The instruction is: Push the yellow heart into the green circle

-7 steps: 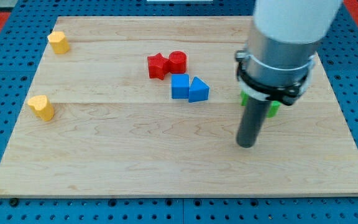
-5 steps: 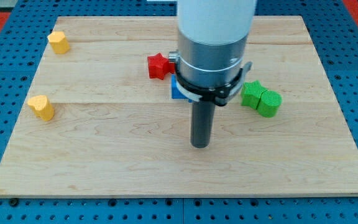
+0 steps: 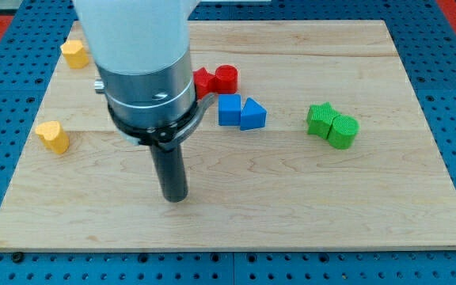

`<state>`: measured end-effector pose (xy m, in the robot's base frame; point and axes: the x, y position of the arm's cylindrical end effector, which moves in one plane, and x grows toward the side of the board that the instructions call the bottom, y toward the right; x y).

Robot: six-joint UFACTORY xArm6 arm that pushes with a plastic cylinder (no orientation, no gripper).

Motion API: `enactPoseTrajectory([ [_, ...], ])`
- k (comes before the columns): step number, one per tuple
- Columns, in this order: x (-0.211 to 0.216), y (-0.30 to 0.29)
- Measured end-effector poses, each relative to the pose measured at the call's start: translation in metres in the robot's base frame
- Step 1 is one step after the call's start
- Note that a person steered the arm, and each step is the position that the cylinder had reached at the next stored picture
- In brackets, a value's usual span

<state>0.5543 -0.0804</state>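
The yellow heart (image 3: 53,136) lies near the board's left edge, at mid height. The green circle (image 3: 343,131) stands far off at the view's right, touching a green star (image 3: 320,119) on its left. My tip (image 3: 175,198) rests on the board below the middle, to the right of and lower than the yellow heart, and far left of the green circle. It touches no block.
A second yellow block (image 3: 74,53) sits at the top left. A red star (image 3: 205,81), partly hidden by the arm, touches a red circle (image 3: 226,77). A blue cube (image 3: 229,110) and blue triangle (image 3: 252,115) lie just below them on the wooden board (image 3: 307,214).
My tip has swept from the view's right, by the green blocks, leftward across the board to left of centre. No block has moved.
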Motion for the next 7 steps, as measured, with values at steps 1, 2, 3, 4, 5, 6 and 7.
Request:
enactPoseTrajectory([
  [1,0.013,-0.062],
  [2,0.001,-0.116],
  [3,-0.018,-0.174],
  [4,-0.037,-0.201],
  [5,-0.066,-0.198],
  [6,-0.084,-0.181],
  [7,-0.103,-0.169],
])
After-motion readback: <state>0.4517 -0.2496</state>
